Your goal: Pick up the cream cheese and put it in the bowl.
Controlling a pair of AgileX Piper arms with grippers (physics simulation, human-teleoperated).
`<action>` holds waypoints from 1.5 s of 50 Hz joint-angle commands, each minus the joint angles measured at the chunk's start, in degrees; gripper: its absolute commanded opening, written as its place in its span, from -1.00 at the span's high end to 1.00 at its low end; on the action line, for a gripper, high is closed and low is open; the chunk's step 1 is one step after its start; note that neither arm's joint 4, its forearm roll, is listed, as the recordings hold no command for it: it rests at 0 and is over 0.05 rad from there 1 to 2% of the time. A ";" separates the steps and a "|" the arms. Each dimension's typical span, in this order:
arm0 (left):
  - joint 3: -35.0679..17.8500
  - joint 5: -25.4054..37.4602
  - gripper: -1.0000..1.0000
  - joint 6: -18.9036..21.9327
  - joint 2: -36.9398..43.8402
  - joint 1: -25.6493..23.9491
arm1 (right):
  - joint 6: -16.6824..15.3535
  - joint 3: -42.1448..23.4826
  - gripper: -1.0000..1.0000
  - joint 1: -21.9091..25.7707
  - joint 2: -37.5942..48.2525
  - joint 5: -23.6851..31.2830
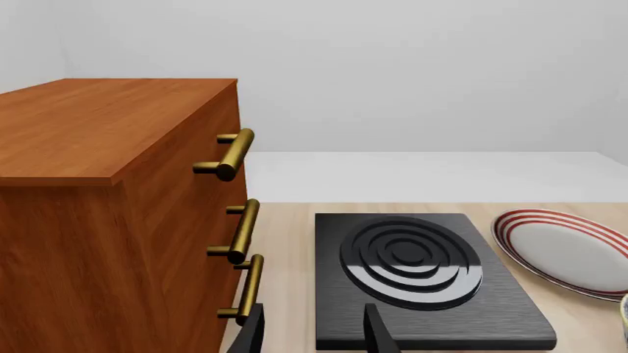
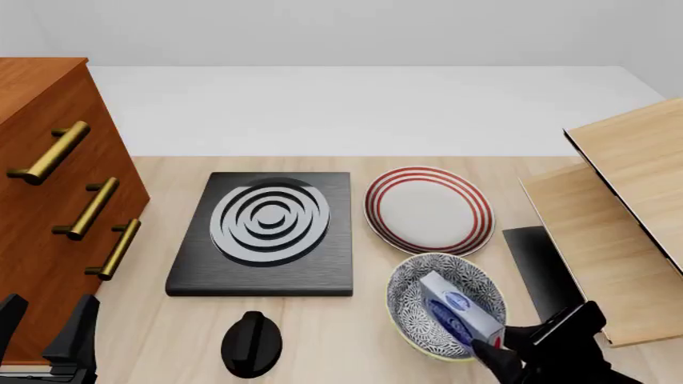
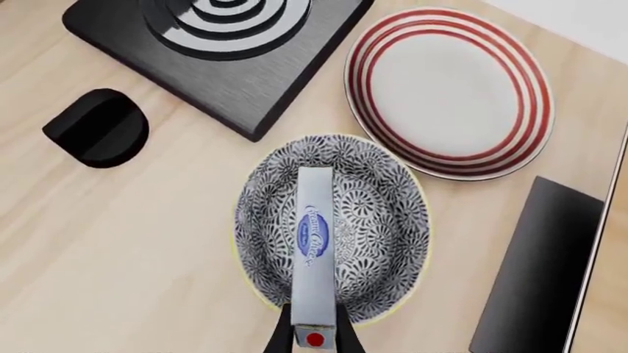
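The cream cheese (image 2: 457, 309), a pale blue-white carton with a dark blue oval logo, lies tilted inside the grey-and-white patterned bowl (image 2: 411, 298) at the front right of the table. My right gripper (image 2: 494, 346) is shut on the carton's near end, the one with the red mark. In the right wrist view the cream cheese (image 3: 314, 235) stretches across the bowl (image 3: 383, 220), and the right gripper (image 3: 314, 337) clamps it from both sides. My left gripper (image 2: 45, 322) hangs open and holds nothing at the front left, beside the wooden cabinet; in its own view the left gripper (image 1: 314, 331) points toward the stove slab.
A black stove slab (image 2: 267, 232) with a ringed burner sits mid-table, and a black knob (image 2: 252, 342) lies in front of it. A white plate with red rings (image 2: 427, 210) lies behind the bowl. A wooden drawer cabinet (image 2: 43, 200) stands at left, wooden boards (image 2: 619, 224) at right.
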 commanded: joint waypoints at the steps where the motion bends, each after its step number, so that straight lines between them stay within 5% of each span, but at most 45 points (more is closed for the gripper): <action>1: 0.00 0.00 -1.00 0.00 0.00 0.00 | 1.09 -0.19 -1.00 0.35 -0.05 1.06; 23: 0.00 0.00 -1.00 0.00 0.00 0.00 | 1.00 -1.92 -1.00 1.07 -1.80 4.16; 37: 0.00 0.00 -1.00 0.00 0.00 0.00 | -0.21 -10.19 -1.00 0.92 -9.80 15.73; 75: 0.00 0.00 -1.00 0.00 0.00 0.00 | 2.49 -17.53 -1.00 8.30 -33.98 31.65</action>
